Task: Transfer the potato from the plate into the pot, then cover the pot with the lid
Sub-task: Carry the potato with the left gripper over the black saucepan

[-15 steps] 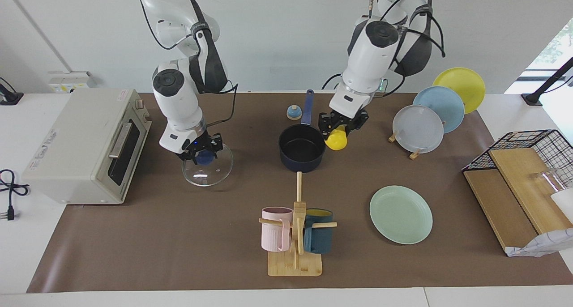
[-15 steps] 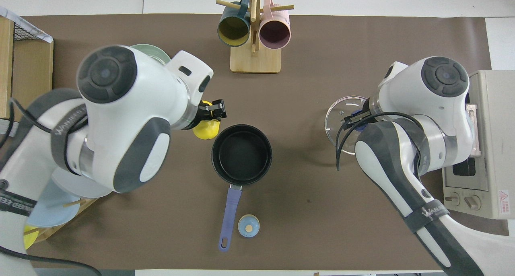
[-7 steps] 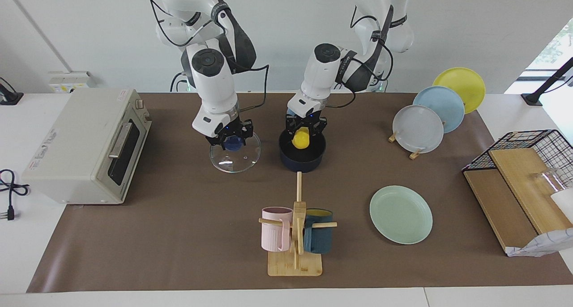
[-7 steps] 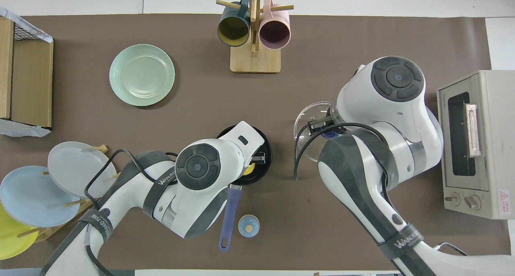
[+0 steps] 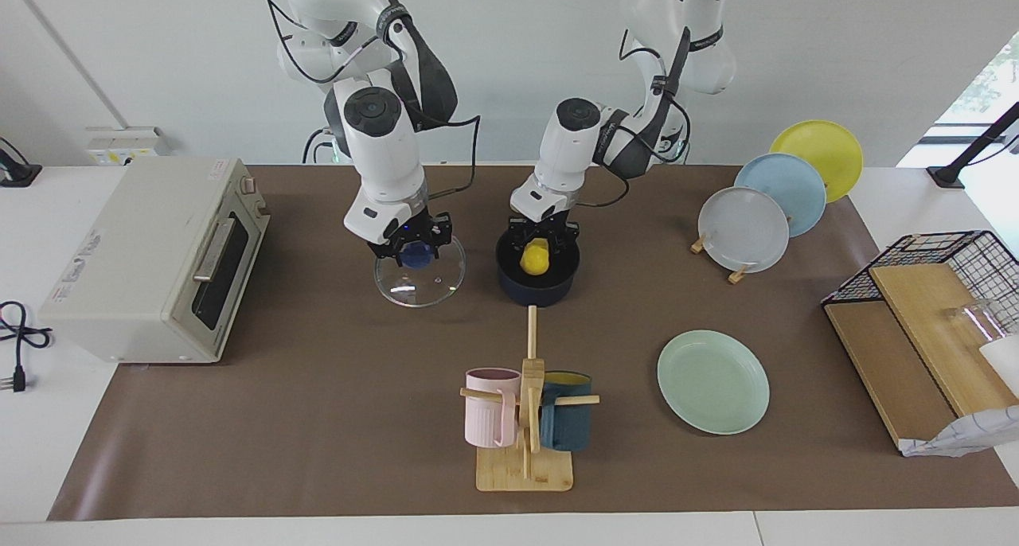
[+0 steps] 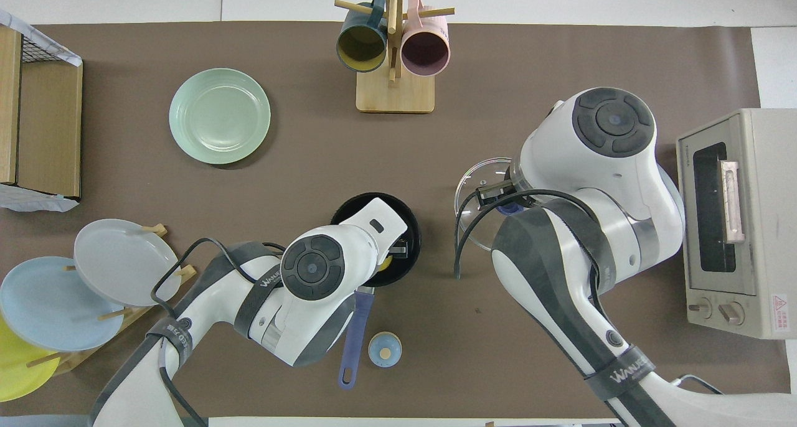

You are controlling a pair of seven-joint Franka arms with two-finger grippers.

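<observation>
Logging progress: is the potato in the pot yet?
In. The potato sits within the pot's rim, under the left end effector; whether it is released, cannot tell.

4 plates [image 5: 713,381] – 2 mugs [image 5: 492,407] – 1 pot [image 5: 538,283], 1 lid [image 5: 419,279].

A robotics lab staged as a kitchen: two white robot arms [image 5: 382,132] at a table with brown mat [image 5: 318,419], toaster oven [image 5: 151,259], mug rack [image 5: 525,419], plain white wall.

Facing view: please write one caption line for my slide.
Left gripper lowers potato into pot; right gripper holds lid.
</observation>
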